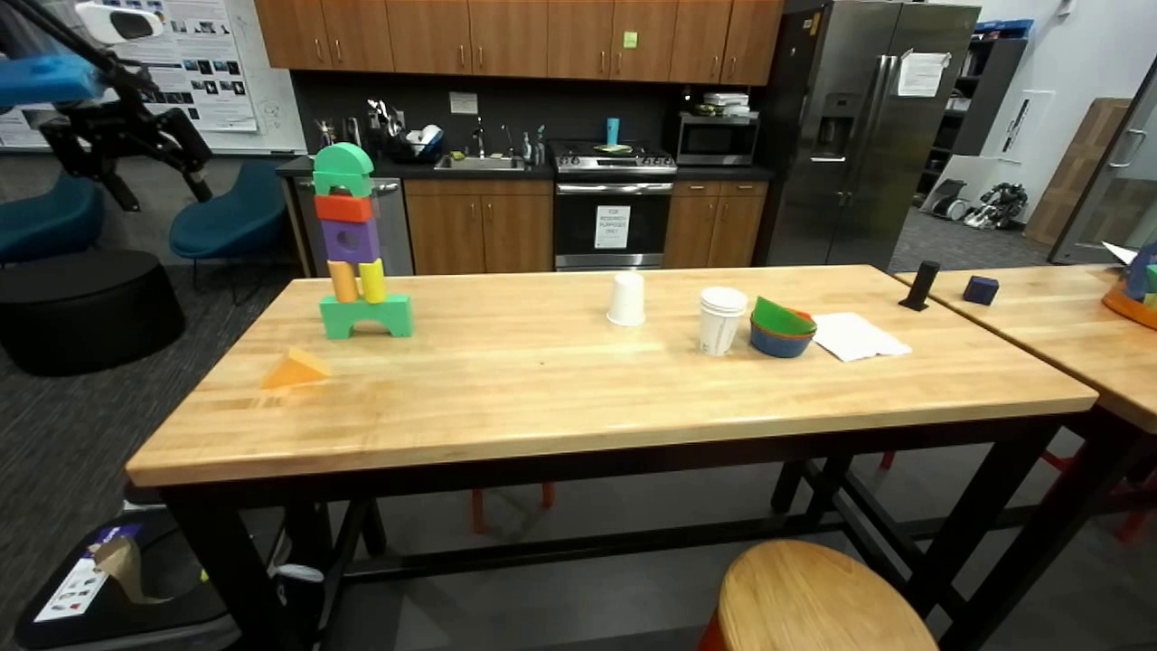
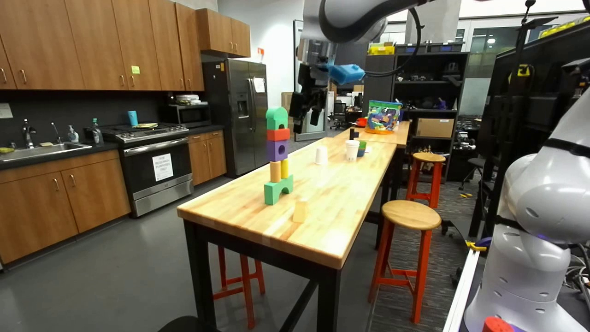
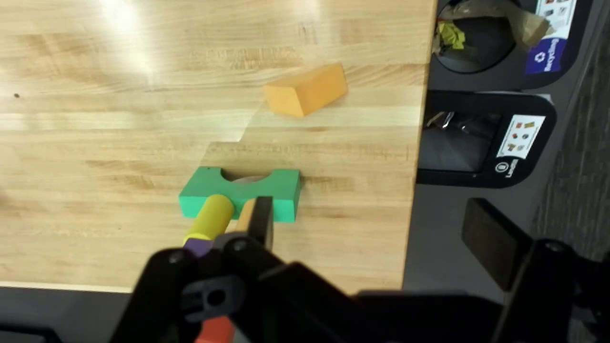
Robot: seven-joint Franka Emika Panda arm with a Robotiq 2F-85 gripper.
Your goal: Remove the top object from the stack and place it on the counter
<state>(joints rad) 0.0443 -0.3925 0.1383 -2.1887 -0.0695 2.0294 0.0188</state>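
Note:
The top object, a bright green block with a rounded top, crowns the stack and also shows in an exterior view. Below it the stack has a smaller green part, an orange-red block, a purple block, orange and yellow cylinders, and a green arched base. The stack stands upright on the counter. My gripper is open and empty, apart from the stack in both exterior views. In the wrist view it hides the top object; the base shows.
An orange triangular block lies near the stack, also in the wrist view. An upside-down white cup, stacked cups, bowls and white paper lie farther along. Recycling bins stand beside the counter's edge.

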